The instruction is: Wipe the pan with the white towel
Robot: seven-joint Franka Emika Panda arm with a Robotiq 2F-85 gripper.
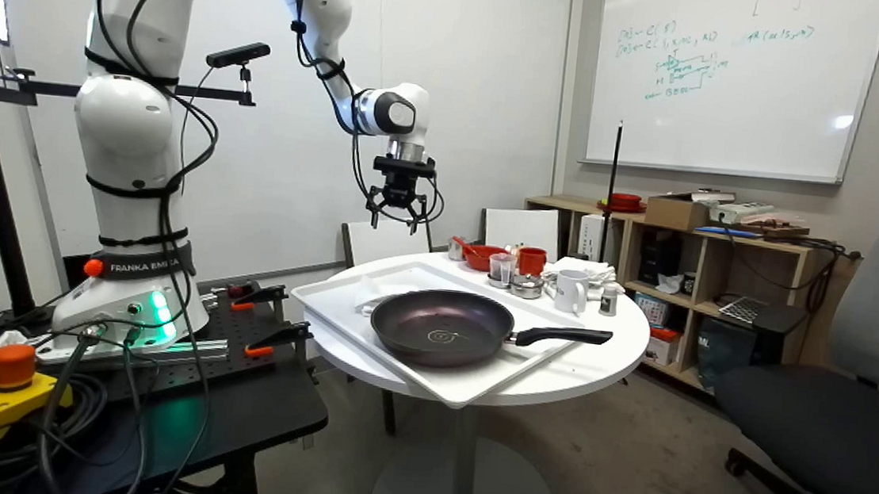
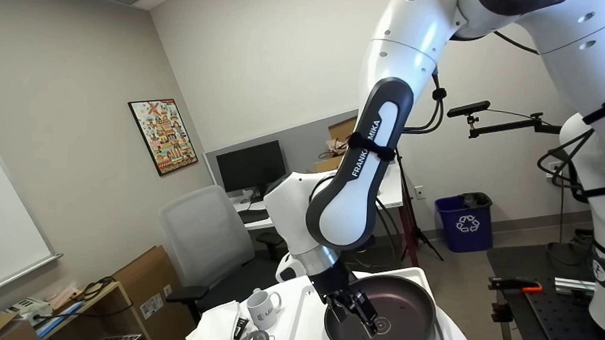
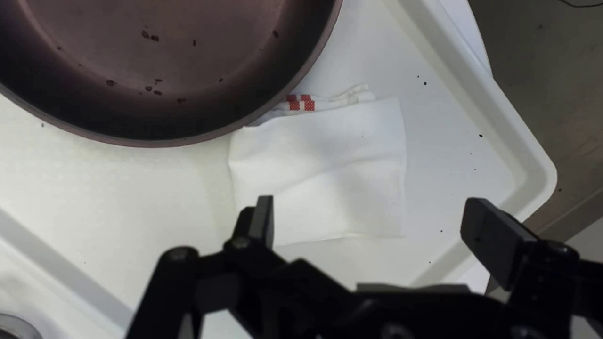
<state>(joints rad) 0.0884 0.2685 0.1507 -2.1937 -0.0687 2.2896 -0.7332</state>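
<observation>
A dark frying pan point(image 1: 440, 327) rests on a white tray point(image 1: 455, 398), its long black handle point(image 1: 563, 336) reaching past the tray's side. Dark specks dot the inside of the pan point(image 3: 188, 61) in the wrist view. Beside it, partly under its rim, lies the white towel point(image 3: 325, 174), flat and folded, with small red marks along one edge. In an exterior view the towel point(image 1: 371, 295) shows only as a pale patch behind the pan. My gripper point(image 3: 370, 200) is open above the tray, fingers wide apart with nothing between them; the towel lies below.
On the round table point(image 1: 621, 350) stand a white mug point(image 1: 571, 292), a red bowl point(image 1: 480, 260), a red mug point(image 1: 531, 261), a clear cup point(image 1: 501, 268) and a small bottle point(image 1: 608, 301). Folded white cloths point(image 2: 214, 328) lie near the mug. An office chair point(image 1: 832, 401) stands close by.
</observation>
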